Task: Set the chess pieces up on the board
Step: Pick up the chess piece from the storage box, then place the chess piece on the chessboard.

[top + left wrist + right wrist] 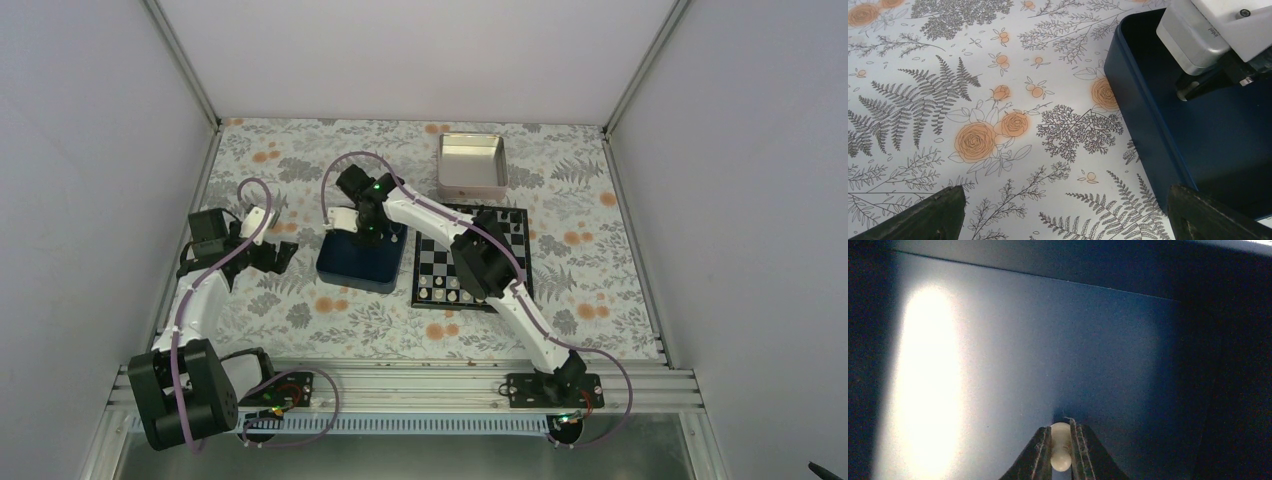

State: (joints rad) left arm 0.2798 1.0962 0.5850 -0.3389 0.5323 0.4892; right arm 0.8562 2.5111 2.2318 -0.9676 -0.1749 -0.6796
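Now my right gripper (1060,430) clamps a chess piece (1060,447) lengthwise in the blue tray (1023,350); the board (432,255) lies just beside, rightward.

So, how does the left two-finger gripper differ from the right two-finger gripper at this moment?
The left gripper has its jaws wide apart and holds nothing, while the right gripper is closed on a small cream chess piece. The left gripper is over the floral tablecloth, next to the dark blue square tray, while the right gripper is down inside that tray. Both have dark fingers.
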